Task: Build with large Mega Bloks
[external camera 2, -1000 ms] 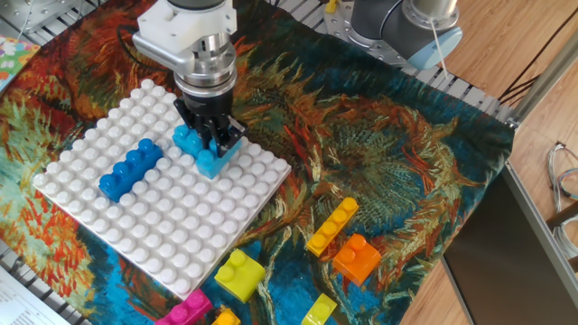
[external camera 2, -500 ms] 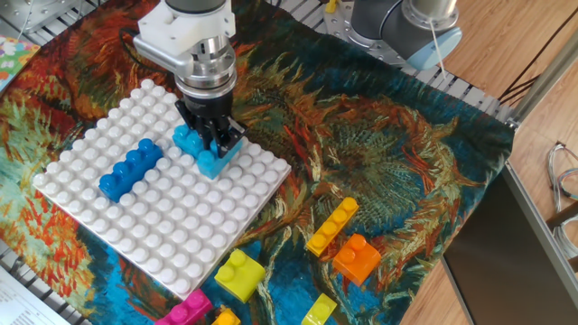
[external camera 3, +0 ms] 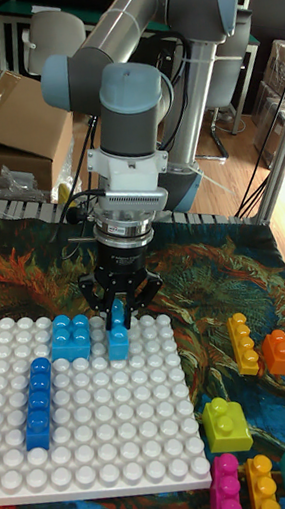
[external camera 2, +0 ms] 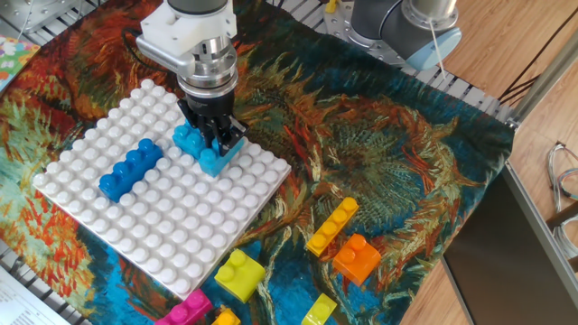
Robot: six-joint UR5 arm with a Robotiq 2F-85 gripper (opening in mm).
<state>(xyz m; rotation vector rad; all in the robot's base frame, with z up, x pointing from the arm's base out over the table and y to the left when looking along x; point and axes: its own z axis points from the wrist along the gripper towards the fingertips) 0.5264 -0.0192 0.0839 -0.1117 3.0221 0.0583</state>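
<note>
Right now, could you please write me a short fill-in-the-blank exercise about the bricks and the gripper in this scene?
1. The gripper is over a narrow ______-coloured brick on the baseplate.
2. The long dark blue brick stands on the ______.
3. The orange brick lies on the patterned ______, off the baseplate.
4. Beside the orange brick lies a long ______ brick.

Missing words: light blue; baseplate; cloth; yellow

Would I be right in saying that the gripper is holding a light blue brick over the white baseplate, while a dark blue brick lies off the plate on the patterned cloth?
Not quite: the dark blue brick sits on the white baseplate, not on the cloth, as the fixed view shows. The rest holds: the gripper is closed on a light blue brick over the plate.
</note>
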